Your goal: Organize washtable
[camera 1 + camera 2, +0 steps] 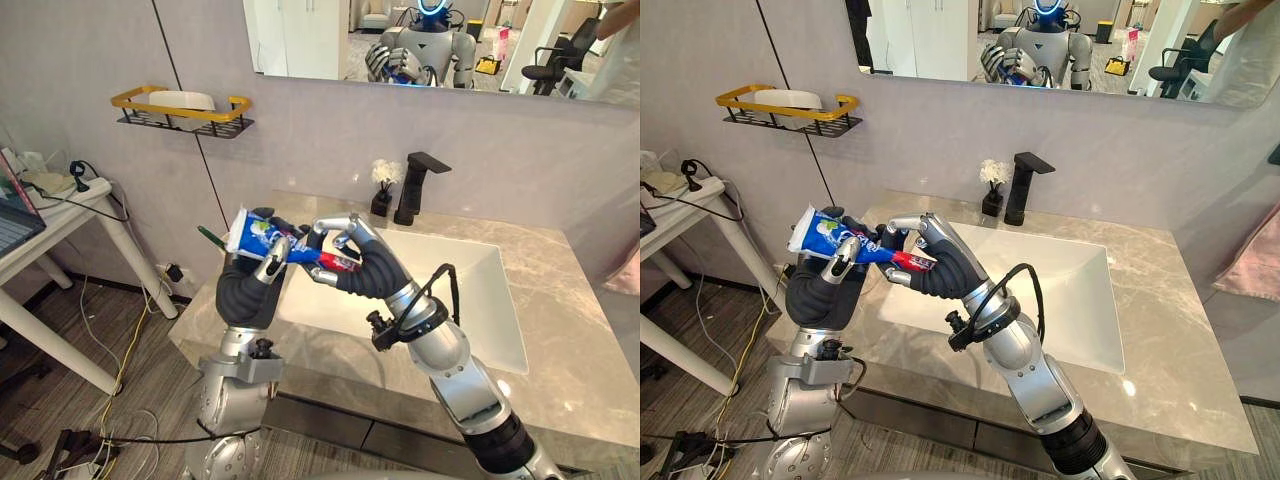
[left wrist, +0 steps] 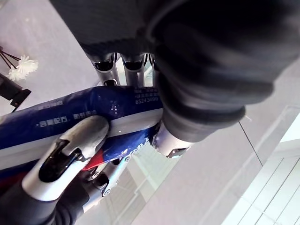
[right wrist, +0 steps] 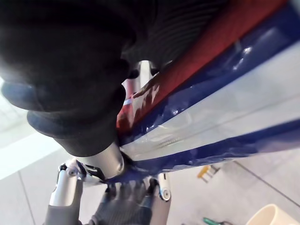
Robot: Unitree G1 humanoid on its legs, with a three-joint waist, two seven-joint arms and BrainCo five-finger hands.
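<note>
**A:** What's nearest?

**B:** Both hands, raised over the front left corner of the counter (image 1: 570, 370), sharing one toothpaste tube (image 1: 262, 236). The left hand (image 1: 255, 285) has its fingers and thumb curled round the wide blue end. The right hand (image 1: 365, 262) pinches the red cap end between thumb and fingers. The tube lies roughly level between them, in the air and clear of the stone.

**A:** Anything close below?

**B:** A green stick-like thing (image 1: 211, 238) pokes out just behind the left hand. It may be a toothbrush, but I cannot tell. The right wrist view catches the rim of a pale cup (image 3: 276, 216) under the tube.

**A:** And further back?

**B:** The sink (image 1: 470, 300), with nothing in the part of the basin that shows. Behind it stand a black tap (image 1: 415, 185) and a small dark vase of white flowers (image 1: 383, 190) just beside it. On the wall, off to the left, hangs a yellow-rimmed shelf (image 1: 180, 112) with a white dish in it, and the mirror (image 1: 330, 40) is above.

**A:** So how far along?

**B:** Partway, I'd judge. The counter looks mostly tidy, but the tube has no resting place yet. What's left is setting it down somewhere proper, perhaps in that cup, and then dealing with the green thing.
</note>
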